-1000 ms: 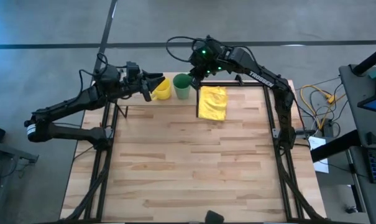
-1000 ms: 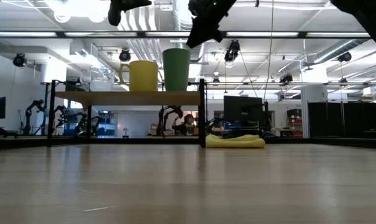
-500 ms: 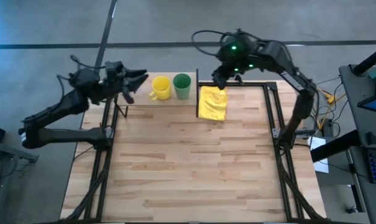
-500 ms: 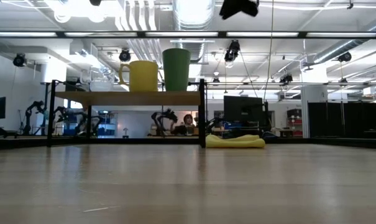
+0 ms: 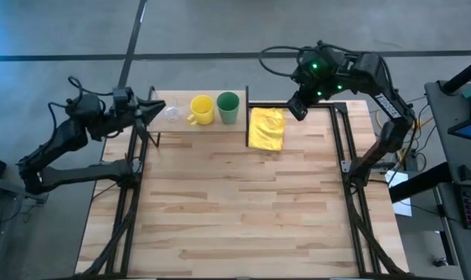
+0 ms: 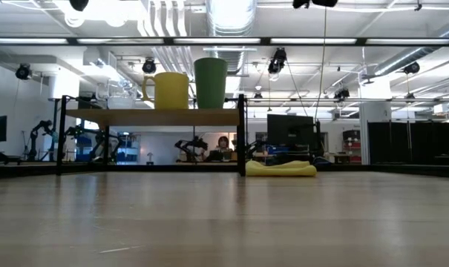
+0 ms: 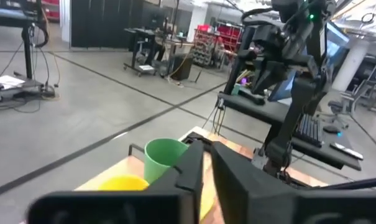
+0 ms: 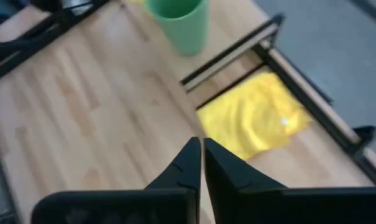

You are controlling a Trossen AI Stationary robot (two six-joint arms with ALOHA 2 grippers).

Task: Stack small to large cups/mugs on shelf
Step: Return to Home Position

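Note:
On the shelf [image 5: 182, 127] at the table's far left stand, in a row, a clear glass cup [image 5: 171, 113], a yellow mug [image 5: 201, 109] with a handle and a taller green cup [image 5: 228, 106]. In the low view they rest on their bases on the raised shelf board [image 6: 153, 116]: the glass cup [image 6: 120, 95], the mug [image 6: 168, 90], the green cup [image 6: 210, 83]. My left gripper [image 5: 151, 110] is shut and empty, just left of the glass cup. My right gripper [image 5: 297, 107] is shut and empty, raised right of the yellow cloth [image 5: 266, 128].
The yellow cloth lies folded on the tabletop just right of the shelf's black end post [image 5: 246, 117]; it also shows in the right wrist view [image 8: 256, 121]. Black frame bars [image 5: 340, 148] run along both table sides. The wide plank tabletop [image 5: 235, 202] lies nearer.
My left gripper has drawn back from the yellow mug toward the table's left edge, uncovering the glass cup. My right gripper has drawn back from the green cup toward the table's right edge. Both have nearly left the top of the low view. The cups have stayed in place.

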